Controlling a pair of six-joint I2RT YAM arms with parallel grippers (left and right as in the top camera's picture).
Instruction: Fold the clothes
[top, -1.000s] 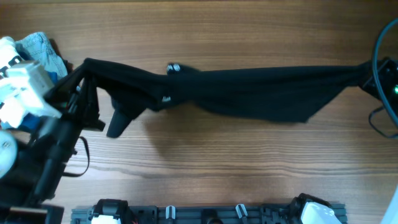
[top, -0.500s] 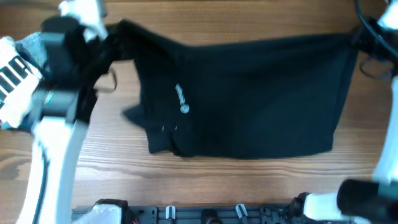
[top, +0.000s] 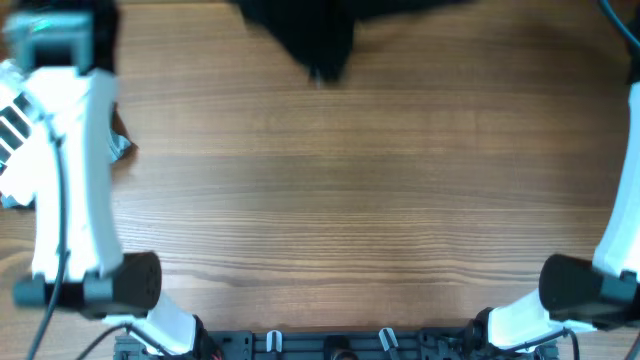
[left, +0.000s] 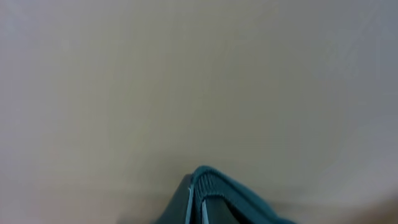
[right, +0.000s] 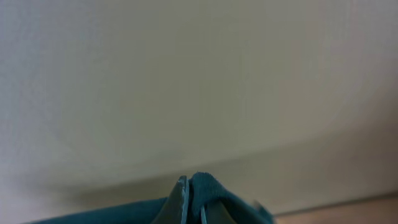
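Now pinching the black shirt (top: 312, 38), hanging at the far edge, in the clenched left gripper (left: 198, 200) and clenched right gripper (right: 189, 202); ideally lowering both evenly, pulling taut, avoiding bunching on the table (top: 350, 200).

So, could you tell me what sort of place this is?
Probably a robotics lab or test bench: a wooden table, a left arm and right arm mounted at its near edge, and a plain pale wall or ceiling in the wrist views.
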